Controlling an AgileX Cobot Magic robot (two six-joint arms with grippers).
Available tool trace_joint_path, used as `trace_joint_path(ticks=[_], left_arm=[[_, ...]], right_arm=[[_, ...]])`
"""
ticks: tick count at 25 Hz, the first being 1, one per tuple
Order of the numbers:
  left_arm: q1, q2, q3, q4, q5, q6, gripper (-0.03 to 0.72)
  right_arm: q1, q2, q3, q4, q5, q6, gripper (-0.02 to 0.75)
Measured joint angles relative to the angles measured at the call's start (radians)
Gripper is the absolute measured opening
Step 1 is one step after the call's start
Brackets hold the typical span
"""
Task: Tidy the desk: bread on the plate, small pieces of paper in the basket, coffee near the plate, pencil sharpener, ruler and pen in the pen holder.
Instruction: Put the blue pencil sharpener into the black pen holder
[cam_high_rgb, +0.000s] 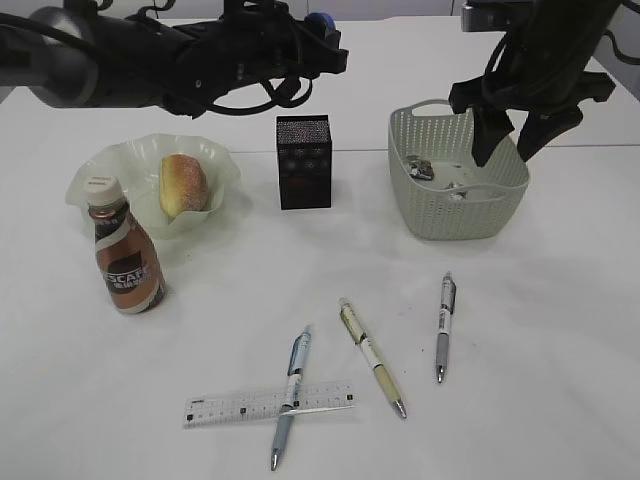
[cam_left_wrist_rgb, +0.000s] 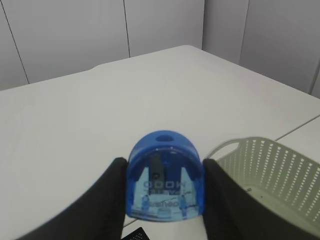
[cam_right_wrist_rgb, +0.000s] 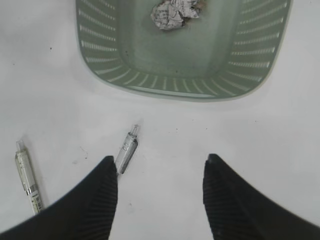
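Note:
My left gripper (cam_left_wrist_rgb: 164, 167) is shut on a blue pencil sharpener (cam_left_wrist_rgb: 165, 180), held high above the back of the table and seen as a blue spot (cam_high_rgb: 318, 21) over the black pen holder (cam_high_rgb: 303, 160). My right gripper (cam_high_rgb: 503, 152) hangs open over the pale green basket (cam_high_rgb: 455, 215), nothing between its fingers (cam_right_wrist_rgb: 102, 185). A crumpled paper (cam_right_wrist_rgb: 172, 12) lies inside the basket. Bread (cam_high_rgb: 183, 185) rests on the clear plate (cam_high_rgb: 100, 170), with the coffee bottle (cam_high_rgb: 126, 255) beside it. The ruler (cam_high_rgb: 250, 406) lies at the front under a blue pen (cam_high_rgb: 292, 385).
A yellow pen (cam_high_rgb: 372, 357) and a grey pen (cam_high_rgb: 443, 326) lie on the white table in front of the basket. The right wrist view shows the grey pen's tip (cam_right_wrist_rgb: 127, 150) by the left finger. The basket's rim (cam_left_wrist_rgb: 260, 150) shows to the right of the sharpener.

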Motion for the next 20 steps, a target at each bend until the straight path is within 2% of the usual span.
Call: trace_joint_path(ticks=[5,20], left_arm=[[0.0,0.02,0.0,-0.032,-0.015,0.0,0.321],[0.0,0.084,0.0,-0.039,-0.047,0.0,0.321]], right_arm=[[0.0,0.0,0.0,0.0,0.0,0.0,0.404],[0.0,0.0,0.0,0.0,0.0,0.0,0.404]])
